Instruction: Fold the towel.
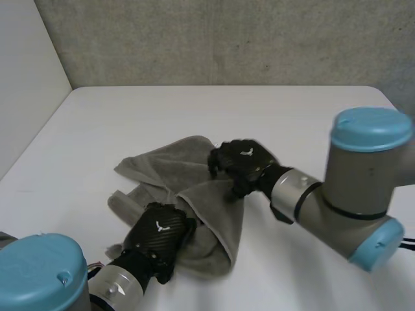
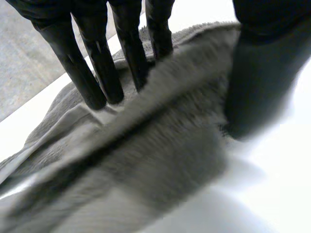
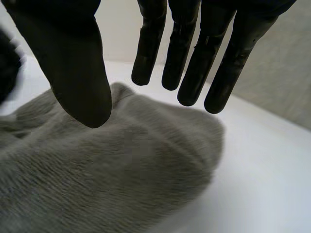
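A grey towel [image 1: 170, 167] lies bunched and partly folded on the white table [image 1: 194, 110]. My left hand [image 1: 159, 234] rests on its near part. In the left wrist view its straight fingers [image 2: 97, 68] touch the towel [image 2: 160, 150] with their tips, and the thumb [image 2: 257, 82] stands apart beside a raised fold; it is open. My right hand [image 1: 245, 161] is at the towel's far right side. In the right wrist view its fingers [image 3: 187, 53] and thumb [image 3: 73, 68] are spread just above the towel [image 3: 107, 179] and hold nothing.
A grey wall [image 1: 214, 39] rises behind the table's far edge and a pale wall [image 1: 26, 84] stands at the left. Bare table lies beyond the towel and to both sides. My right arm [image 1: 363, 188] reaches in over the table's right part.
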Tool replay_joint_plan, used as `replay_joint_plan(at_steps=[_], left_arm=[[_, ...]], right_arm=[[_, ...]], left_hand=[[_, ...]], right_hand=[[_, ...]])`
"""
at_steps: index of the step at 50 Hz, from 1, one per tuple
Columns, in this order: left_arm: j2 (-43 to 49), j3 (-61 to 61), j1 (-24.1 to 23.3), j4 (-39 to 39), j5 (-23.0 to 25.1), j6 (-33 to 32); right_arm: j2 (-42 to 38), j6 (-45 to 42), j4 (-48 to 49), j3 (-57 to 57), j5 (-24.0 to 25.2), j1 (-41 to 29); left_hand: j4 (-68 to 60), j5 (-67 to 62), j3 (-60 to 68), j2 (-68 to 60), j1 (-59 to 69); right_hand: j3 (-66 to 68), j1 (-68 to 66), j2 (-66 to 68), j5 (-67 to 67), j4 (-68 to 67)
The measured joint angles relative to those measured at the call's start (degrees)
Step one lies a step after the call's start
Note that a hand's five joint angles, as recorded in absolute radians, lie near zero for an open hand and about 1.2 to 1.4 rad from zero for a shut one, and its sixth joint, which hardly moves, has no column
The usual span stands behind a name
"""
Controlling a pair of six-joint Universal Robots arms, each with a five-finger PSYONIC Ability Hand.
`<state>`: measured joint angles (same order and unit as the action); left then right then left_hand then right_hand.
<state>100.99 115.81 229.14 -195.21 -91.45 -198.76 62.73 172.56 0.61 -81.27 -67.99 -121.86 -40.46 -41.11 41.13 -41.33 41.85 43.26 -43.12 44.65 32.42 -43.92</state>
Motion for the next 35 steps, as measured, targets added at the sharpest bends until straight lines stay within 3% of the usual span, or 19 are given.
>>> replay_joint_plan(at_steps=[3, 8, 19, 25, 35], left_arm=[[-0.4, -0.3, -0.8, 0.0, 0.0, -0.1], [-1.6, -0.8, 0.3, 0.0, -0.3, -0.3], [-0.3, -3.0, 12.3, 0.5, 0.5, -0.9], [3.3, -4.2, 13.8, 1.8, 0.6, -0.7], [4.0, -2.4, 12.3, 3.4, 0.5, -0.4]], right_arm=[[-1.1, -0.2, -1.1, 0.4, -0.7, -1.3], [0.4, -0.5, -0.4, -1.8, -2.9, -1.3], [10.0, -6.1, 2.4, -12.5, -5.5, -0.5], [13.2, -9.5, 2.9, -16.8, -5.1, -0.8], [14.1, -10.9, 4.3, -15.7, -2.2, -1.4]], left_hand=[[15.7, 17.0, -16.6, 16.0, -16.3], [21.4, 24.2, -22.9, 22.6, -22.4], [21.4, 24.4, -23.0, 22.8, -22.7], [21.4, 23.3, -22.9, 22.6, -22.7], [14.2, 14.6, -14.9, 15.0, -15.6]], right_hand=[[0.0, 0.0, 0.0, 0.2, 0.0], [0.0, 0.0, 0.0, 0.4, 0.0], [0.0, 0.0, 0.0, 0.4, 0.0], [-1.3, 1.0, -1.7, -1.6, 1.8], [-8.2, 8.4, -8.5, -9.4, 8.8]])
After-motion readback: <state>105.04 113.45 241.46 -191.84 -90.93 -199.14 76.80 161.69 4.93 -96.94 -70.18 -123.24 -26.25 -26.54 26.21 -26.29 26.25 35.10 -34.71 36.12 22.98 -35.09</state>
